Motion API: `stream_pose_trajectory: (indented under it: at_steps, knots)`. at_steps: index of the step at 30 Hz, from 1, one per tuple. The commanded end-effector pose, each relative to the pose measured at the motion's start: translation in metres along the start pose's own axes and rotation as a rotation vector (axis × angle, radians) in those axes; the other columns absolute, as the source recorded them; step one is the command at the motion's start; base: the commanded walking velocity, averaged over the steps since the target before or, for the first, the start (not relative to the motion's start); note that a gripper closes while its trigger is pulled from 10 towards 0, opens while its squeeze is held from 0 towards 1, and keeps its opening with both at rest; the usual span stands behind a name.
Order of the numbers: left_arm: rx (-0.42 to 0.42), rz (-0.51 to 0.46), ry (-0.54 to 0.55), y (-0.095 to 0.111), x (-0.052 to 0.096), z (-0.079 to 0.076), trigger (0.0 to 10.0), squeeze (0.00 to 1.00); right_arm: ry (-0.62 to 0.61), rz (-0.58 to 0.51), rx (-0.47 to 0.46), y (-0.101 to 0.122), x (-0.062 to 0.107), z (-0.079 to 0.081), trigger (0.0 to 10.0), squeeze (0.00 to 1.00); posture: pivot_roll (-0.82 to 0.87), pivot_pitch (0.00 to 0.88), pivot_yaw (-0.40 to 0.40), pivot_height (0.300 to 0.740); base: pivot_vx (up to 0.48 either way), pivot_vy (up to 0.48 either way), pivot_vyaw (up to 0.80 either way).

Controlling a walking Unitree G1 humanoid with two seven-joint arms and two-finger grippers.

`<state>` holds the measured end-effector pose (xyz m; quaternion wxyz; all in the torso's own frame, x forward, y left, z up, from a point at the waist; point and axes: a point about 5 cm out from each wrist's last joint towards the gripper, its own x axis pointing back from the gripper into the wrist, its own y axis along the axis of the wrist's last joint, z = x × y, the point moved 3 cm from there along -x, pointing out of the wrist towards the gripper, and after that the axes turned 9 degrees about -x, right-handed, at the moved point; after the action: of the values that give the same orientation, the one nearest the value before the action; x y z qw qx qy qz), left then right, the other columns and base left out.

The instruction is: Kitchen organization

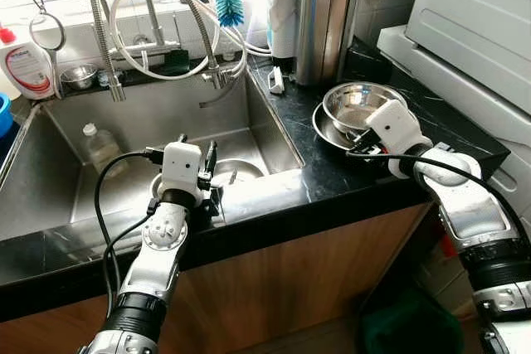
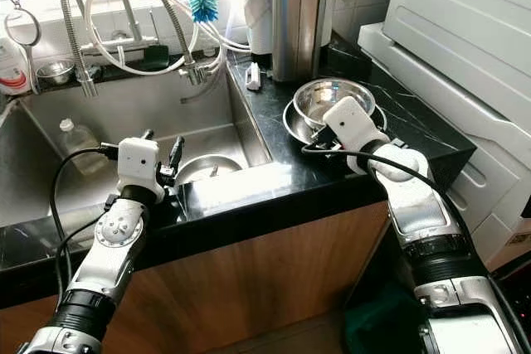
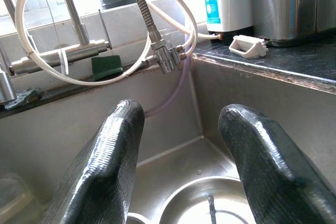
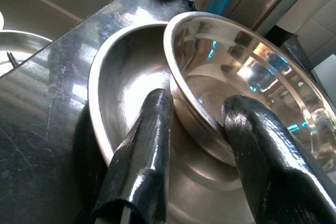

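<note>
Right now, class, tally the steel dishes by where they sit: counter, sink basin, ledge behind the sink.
Counter, by the right gripper: 2, a steel bowl in a shallow steel dish
Sink basin: 1, steel bowl
Back ledge: 1, small steel bowl
Total: 4

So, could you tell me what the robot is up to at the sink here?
It is sorting kitchenware. The right gripper is open on the counter, its fingers straddling the rim of a steel bowl that sits in a wider steel dish. The left gripper hangs open over the sink, above another bowl.
</note>
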<state>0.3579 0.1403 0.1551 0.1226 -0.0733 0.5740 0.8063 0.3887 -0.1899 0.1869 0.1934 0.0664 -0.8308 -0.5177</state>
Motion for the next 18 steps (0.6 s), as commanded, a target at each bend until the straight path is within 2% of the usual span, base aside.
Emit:
stream_pose_trajectory:
  at_steps: [1, 9, 10, 11, 12, 15, 18]
  knots:
    - [-0.015, 0.010, -0.007, -0.001, -0.001, 0.003, 10.0, 0.00, 0.001, 0.003, 0.009, 0.001, -0.002, -0.001, 10.0, 0.00, -0.14, 0.000, 0.064, 0.740, 0.000, 0.000, 0.00]
    - [-0.020, 0.004, -0.008, 0.000, -0.003, 0.005, 10.0, 0.00, -0.084, -0.057, 0.000, 0.013, -0.004, -0.015, 10.0, 0.00, -0.14, 0.000, 0.071, 0.740, 0.000, 0.000, 0.00]
    - [-0.020, 0.003, -0.007, 0.000, -0.003, 0.005, 10.0, 0.00, -0.128, -0.107, -0.024, 0.023, -0.003, -0.022, 10.0, 0.00, -0.14, 0.000, 0.073, 0.740, 0.000, 0.000, 0.00]
    - [-0.020, 0.003, -0.007, 0.000, -0.003, 0.005, 10.0, 0.00, -0.128, -0.107, -0.024, 0.023, -0.003, -0.022, 10.0, 0.00, -0.14, 0.000, 0.073, 0.740, 0.000, 0.000, 0.00]
    - [-0.021, 0.002, -0.008, 0.000, -0.003, 0.006, 10.0, 0.00, -0.154, -0.161, -0.057, 0.032, -0.002, -0.024, 10.0, 0.00, -0.14, 0.000, 0.073, 0.740, 0.000, 0.000, 0.00]
    - [-0.022, 0.002, -0.008, 0.001, -0.003, 0.006, 10.0, 0.00, -0.173, -0.223, -0.103, 0.042, 0.000, -0.022, 10.0, 0.00, -0.14, 0.000, 0.073, 0.740, 0.000, 0.000, 0.00]
    - [-0.024, 0.004, -0.006, 0.000, -0.002, 0.007, 10.0, 0.00, -0.160, -0.270, -0.149, 0.047, 0.003, -0.011, 10.0, 0.00, -0.14, 0.000, 0.070, 0.740, 0.000, 0.000, 0.00]
